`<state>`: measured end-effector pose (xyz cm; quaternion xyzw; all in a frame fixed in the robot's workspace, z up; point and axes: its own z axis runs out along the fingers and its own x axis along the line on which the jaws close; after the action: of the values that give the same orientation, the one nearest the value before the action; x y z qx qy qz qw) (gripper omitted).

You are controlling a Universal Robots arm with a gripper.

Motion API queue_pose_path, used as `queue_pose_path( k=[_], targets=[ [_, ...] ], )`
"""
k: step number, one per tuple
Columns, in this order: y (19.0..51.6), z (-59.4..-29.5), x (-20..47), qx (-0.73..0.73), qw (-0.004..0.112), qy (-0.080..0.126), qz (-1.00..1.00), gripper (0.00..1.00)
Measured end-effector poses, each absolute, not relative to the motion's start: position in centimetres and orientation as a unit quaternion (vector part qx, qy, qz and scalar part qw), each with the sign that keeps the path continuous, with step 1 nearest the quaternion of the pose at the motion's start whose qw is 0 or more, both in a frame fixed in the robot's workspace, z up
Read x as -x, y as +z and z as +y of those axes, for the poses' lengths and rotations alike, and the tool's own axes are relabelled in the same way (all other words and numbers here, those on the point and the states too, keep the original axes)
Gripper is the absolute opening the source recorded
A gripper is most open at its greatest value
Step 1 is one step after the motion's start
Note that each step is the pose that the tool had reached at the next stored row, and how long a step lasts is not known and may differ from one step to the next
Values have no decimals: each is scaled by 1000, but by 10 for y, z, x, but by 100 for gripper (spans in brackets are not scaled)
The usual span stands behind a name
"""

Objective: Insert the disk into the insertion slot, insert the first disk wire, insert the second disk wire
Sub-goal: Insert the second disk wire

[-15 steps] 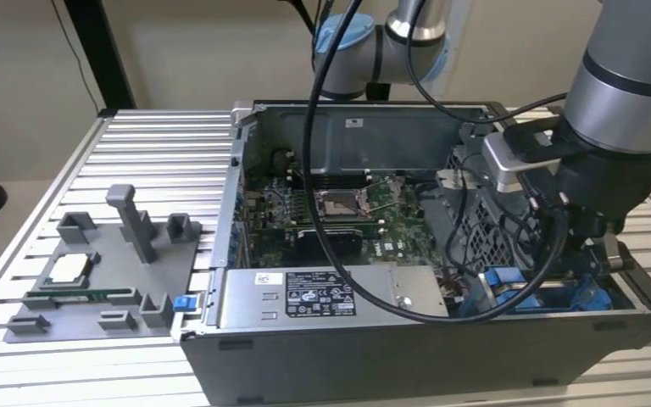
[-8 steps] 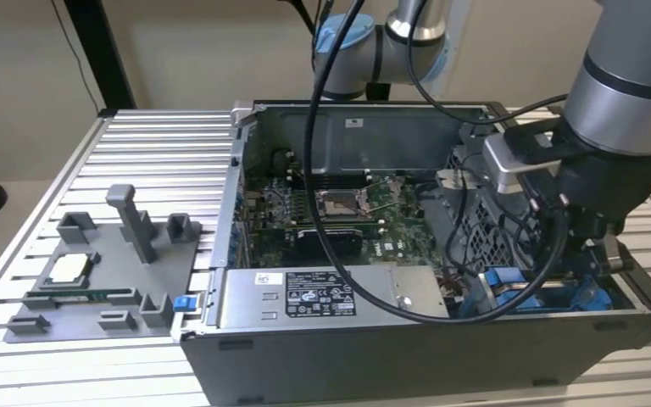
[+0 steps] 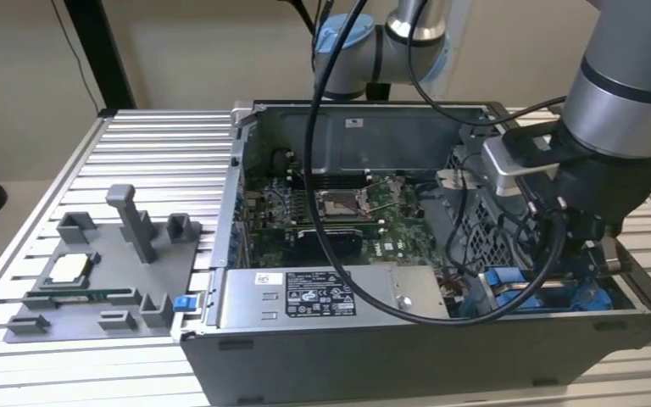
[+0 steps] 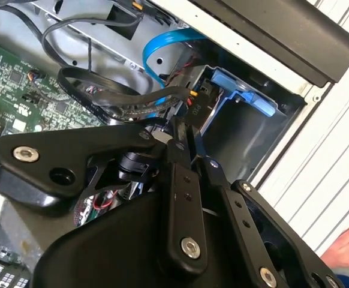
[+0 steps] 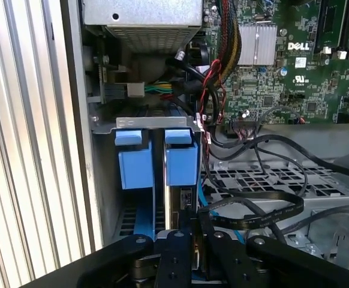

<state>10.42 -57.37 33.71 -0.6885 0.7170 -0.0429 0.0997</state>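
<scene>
One open computer case sits on the slatted table, with the arm reaching down into its corner at the exterior view's right. The insertion slot lies there beside the power-supply box, and blue frames stand edge-on in it; the disk appears already seated between the rails. The gripper hovers just above it, jaws nearly together, possibly pinching a connector, positioned to plug a black wire into the drive.
</scene>
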Motion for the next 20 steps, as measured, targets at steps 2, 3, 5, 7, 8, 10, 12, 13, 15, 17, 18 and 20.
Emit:
queue_pose_path(
  k=[2, 3, 5, 7, 8, 10, 12, 13, 15, 17, 18, 20],
  targets=[
    [336, -574, -104, 688, 100, -43, 717, 0],
    [334, -574, -104, 688, 100, -43, 717, 0],
    [331, -574, -104, 688, 101, -43, 717, 0],
    [330, -574, -104, 688, 101, -42, 717, 0],
    [329, -574, -104, 688, 101, -42, 717, 0],
    [329, -574, -104, 688, 103, -41, 717, 100],
    [338, -574, -104, 688, 102, -41, 717, 100],
    [343, -574, -104, 688, 102, -41, 717, 100],
    [352, -574, -104, 688, 102, -41, 717, 100],
    [361, -574, -104, 688, 102, -41, 717, 100],
    [366, -574, -104, 688, 102, -41, 717, 100],
    [374, -574, -104, 688, 102, -41, 717, 100]
  ],
)
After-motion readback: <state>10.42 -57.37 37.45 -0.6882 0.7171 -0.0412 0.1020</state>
